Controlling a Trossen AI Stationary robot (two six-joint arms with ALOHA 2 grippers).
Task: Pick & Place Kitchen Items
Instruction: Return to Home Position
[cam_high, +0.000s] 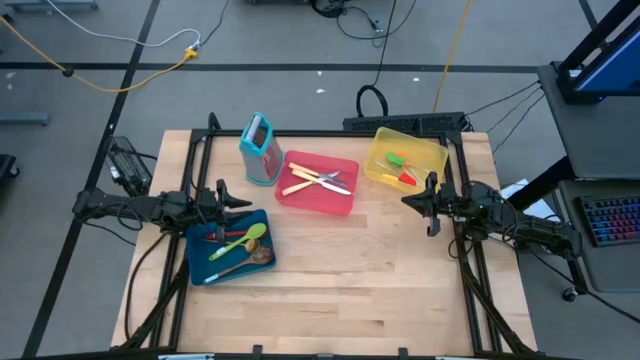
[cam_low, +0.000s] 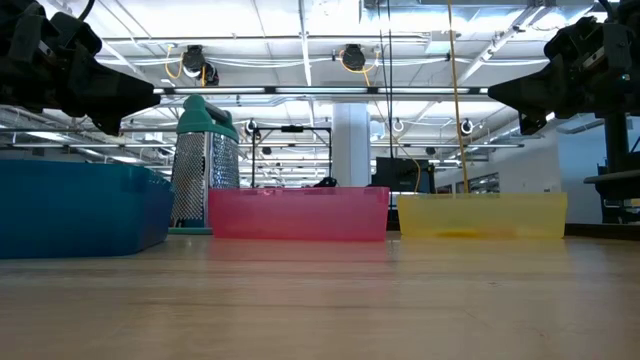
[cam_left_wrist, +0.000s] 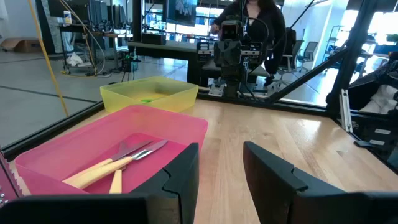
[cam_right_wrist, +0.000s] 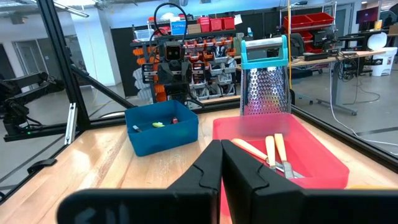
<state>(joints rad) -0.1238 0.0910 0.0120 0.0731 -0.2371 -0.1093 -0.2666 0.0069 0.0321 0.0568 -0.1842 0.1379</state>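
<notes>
Three trays hold the kitchen items. The blue tray (cam_high: 200, 262) at the left has a green spoon (cam_high: 238, 243) and a wooden spoon (cam_high: 247, 262) lying in it. The red tray (cam_high: 340, 203) in the middle holds cream-handled knives (cam_high: 318, 180), also in the left wrist view (cam_left_wrist: 118, 163). The yellow tray (cam_high: 432, 150) at the far right holds short green and red pieces (cam_high: 401, 170). My left gripper (cam_left_wrist: 221, 180) hovers open and level just beyond the blue tray's far edge (cam_high: 240, 198). My right gripper (cam_right_wrist: 222, 168) hovers shut and level beside the yellow tray (cam_high: 408, 200).
An upright teal box grater (cam_high: 260, 148) stands between the blue and red trays at the back. Bare wooden tabletop (cam_high: 350, 285) stretches across the near half. A person (cam_left_wrist: 264, 22) stands beyond the table's right side in the left wrist view.
</notes>
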